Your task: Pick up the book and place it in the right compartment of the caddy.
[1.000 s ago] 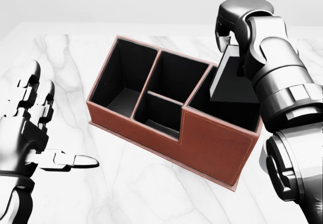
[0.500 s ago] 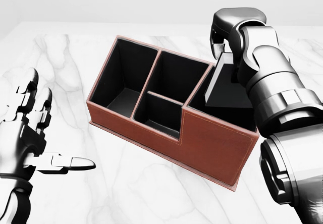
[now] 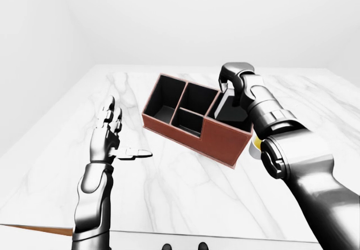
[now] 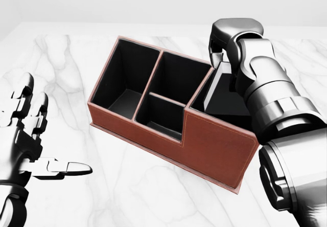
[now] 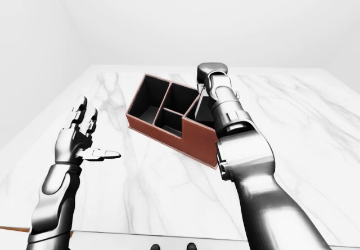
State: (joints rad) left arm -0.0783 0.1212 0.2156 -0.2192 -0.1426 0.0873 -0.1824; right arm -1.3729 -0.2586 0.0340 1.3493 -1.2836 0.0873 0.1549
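Observation:
A reddish-brown caddy (image 4: 219,145) with black-lined compartments stands on the white marble table (image 4: 127,186), turned at an angle. The black book (image 4: 225,95) stands tilted inside the caddy's right compartment, its lower part hidden by the caddy wall. My right hand (image 4: 218,53) is over that compartment, its fingers curled shut on the book's top edge. Far to the left in the head view, my left hand (image 4: 38,145) hovers above the table, open, fingers up and thumb pointing right, holding nothing. The other compartments (image 4: 127,84) hold nothing.
A small yellow thing (image 3: 257,143) peeks out beside the caddy's right end, mostly hidden by my right forearm. The table's near edge (image 3: 169,232) runs along the bottom of the left-eye view. White walls lie beyond the table.
My right hand has moved down and a little left, and the book has sunk deeper into the right compartment. My left hand has drifted slightly lower and left.

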